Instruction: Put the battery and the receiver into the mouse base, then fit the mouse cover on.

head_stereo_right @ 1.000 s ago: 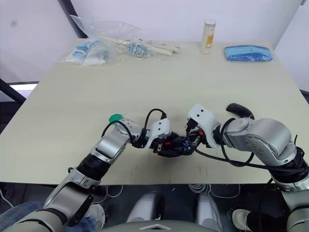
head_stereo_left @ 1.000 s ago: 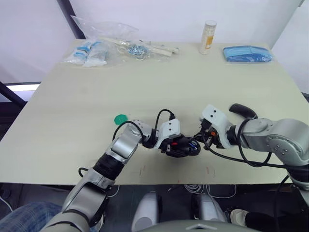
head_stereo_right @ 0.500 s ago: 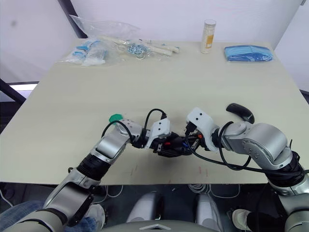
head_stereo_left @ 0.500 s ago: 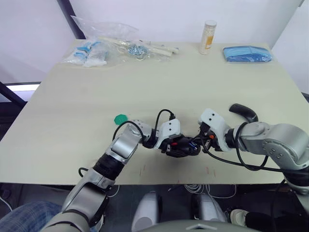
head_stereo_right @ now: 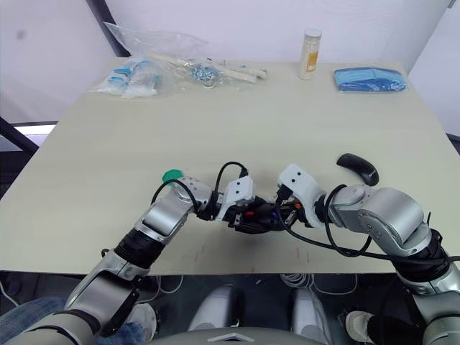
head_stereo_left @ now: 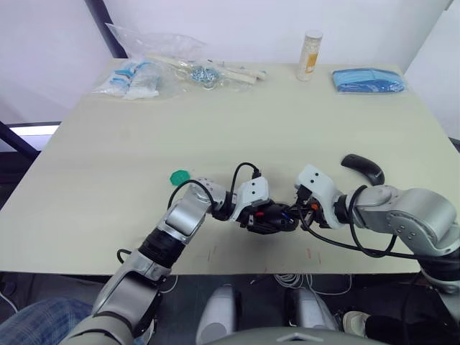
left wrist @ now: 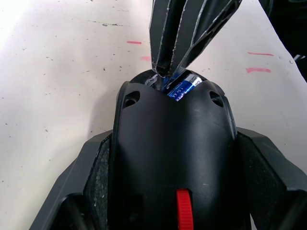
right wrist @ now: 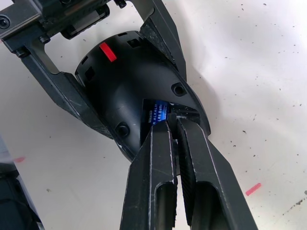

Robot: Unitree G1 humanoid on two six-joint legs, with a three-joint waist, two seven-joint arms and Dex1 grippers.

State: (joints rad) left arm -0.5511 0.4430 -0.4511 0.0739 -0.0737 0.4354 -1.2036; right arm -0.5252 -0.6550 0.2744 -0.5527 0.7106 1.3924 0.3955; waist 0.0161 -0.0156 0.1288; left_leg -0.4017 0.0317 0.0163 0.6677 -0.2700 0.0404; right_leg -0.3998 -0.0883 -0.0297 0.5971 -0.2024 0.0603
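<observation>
The battery (right wrist: pixel 156 113) sits in a hollow compartment of the mouse base (head_stereo_left: pixel 271 218), blue label showing through the opening at the base's rear end, near the front edge of the table (head_stereo_left: pixel 237 122) in the middle. My left gripper (head_stereo_left: pixel 253 215) is clamped on the mouse base, one black finger (left wrist: pixel 93 177) against each side of the body, red patch (right wrist: pixel 108 51) facing up. My right gripper (right wrist: pixel 171 125) comes in from the opposite side with its two fingers nearly together, only a thin gap between them, tips poking into the compartment right at the battery; I can't tell whether the tips pinch anything there, the receiver is too small to make out. The mouse cover (head_stereo_left: pixel 362 167) lies on the table well apart to my right, beyond my right arm. A small green disc (head_stereo_left: pixel 178 176) lies beside my left forearm. At the far edge: clear plastic bags with small parts (head_stereo_left: pixel 149 68) on the left, a pale bottle with an orange label (head_stereo_left: pixel 310 54) upright, a blue folded cloth (head_stereo_left: pixel 367 79) on the far right. Red marks (left wrist: pixel 259 70) on the tabletop near the base
</observation>
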